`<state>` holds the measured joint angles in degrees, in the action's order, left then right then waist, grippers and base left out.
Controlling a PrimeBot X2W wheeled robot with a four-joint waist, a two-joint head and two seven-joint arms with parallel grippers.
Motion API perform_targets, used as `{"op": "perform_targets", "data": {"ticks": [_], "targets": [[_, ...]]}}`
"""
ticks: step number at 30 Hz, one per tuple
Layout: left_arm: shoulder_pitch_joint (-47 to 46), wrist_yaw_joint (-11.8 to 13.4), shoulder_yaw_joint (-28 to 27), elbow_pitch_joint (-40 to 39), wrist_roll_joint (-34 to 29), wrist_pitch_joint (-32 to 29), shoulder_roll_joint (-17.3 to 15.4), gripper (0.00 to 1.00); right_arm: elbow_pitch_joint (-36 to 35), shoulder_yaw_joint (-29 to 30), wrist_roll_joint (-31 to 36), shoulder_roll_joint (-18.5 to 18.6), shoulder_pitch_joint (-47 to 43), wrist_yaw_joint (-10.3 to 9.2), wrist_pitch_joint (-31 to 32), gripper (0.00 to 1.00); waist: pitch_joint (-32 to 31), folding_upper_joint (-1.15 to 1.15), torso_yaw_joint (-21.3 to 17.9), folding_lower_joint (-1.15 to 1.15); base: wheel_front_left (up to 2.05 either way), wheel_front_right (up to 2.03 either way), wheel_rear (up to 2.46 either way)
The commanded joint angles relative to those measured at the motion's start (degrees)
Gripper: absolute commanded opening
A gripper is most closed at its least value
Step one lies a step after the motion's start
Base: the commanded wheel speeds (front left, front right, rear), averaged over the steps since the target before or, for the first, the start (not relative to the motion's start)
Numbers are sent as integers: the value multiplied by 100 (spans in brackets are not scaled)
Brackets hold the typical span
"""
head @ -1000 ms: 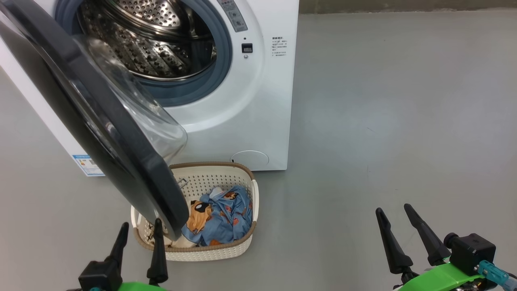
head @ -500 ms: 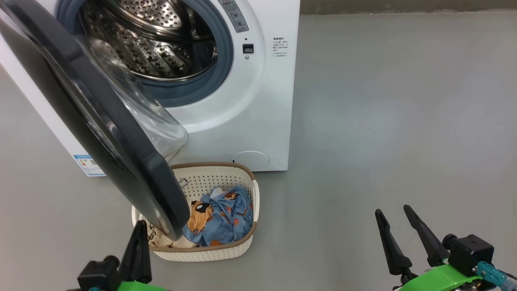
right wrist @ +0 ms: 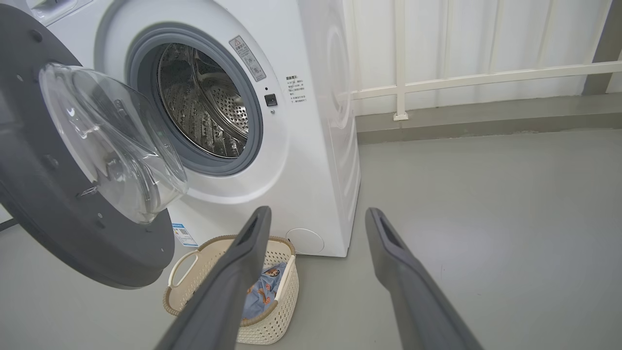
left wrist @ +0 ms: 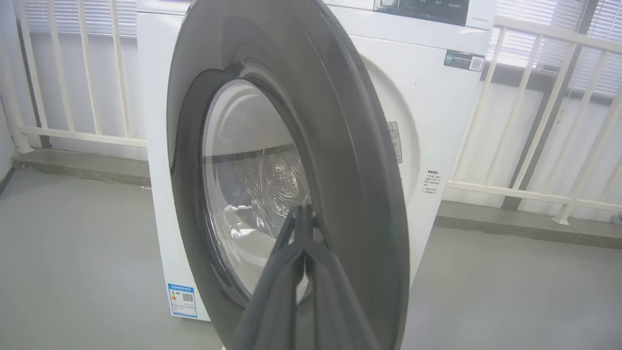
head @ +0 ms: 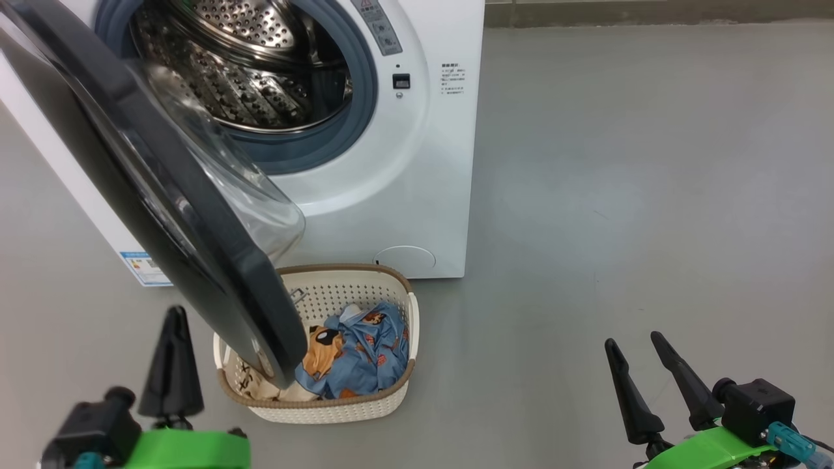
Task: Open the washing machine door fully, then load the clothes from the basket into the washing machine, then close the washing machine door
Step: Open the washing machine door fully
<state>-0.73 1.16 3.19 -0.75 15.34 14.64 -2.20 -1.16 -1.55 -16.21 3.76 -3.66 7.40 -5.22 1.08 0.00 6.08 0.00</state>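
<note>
The washing machine [head: 417, 169] stands at the upper left, its steel drum [head: 247, 71] exposed. The washing machine door [head: 163, 195] hangs partly open, its black rim swung out over the basket [head: 339, 404]. The clothes [head: 358, 355], blue with dog prints plus a cream piece [head: 251, 381], lie in the basket. My left gripper [head: 173, 316] is shut and empty, left of the door's lower edge. In the left wrist view its closed fingertips [left wrist: 303, 211] point at the door's outer face [left wrist: 340, 121]. My right gripper [head: 631, 339] is open and empty at the lower right, with the basket [right wrist: 194, 253] beyond its left finger.
Grey floor [head: 619, 163] spreads to the right of the machine. A white railing [right wrist: 461, 78] runs along the wall behind it. A blue label sticker [head: 146, 267] is on the machine's lower left front.
My left gripper has shut and risen a little, still beside the door's lower edge. The right arm has stayed put.
</note>
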Motion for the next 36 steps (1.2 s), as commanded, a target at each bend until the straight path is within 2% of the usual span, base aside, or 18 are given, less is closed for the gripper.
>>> {"op": "perform_targets", "data": {"ticks": [1,8,16,28,36], "targets": [[-290,-22,-245,-264,-48,36,-67,0,-129,-137,64,30,150,9,-78,100,-11,0,3,0,0,0,0],[-627,-149,-487,-842,-272,36,-94,0,-74,-168,85,3,128,9,-131,100,-63,0,-10,0,0,0,0],[-1180,-329,-250,-1075,-405,-35,-150,0,-35,-173,86,-22,118,9,-164,100,-107,0,-32,0,0,0,0],[-1622,-366,355,-905,-407,-468,-116,0,27,-207,79,-43,123,9,-212,100,-128,0,-125,0,0,0,0],[-1735,-432,856,-375,-315,-778,-96,0,84,-227,73,-53,171,9,-255,100,-51,0,-237,0,0,0,0]]}}
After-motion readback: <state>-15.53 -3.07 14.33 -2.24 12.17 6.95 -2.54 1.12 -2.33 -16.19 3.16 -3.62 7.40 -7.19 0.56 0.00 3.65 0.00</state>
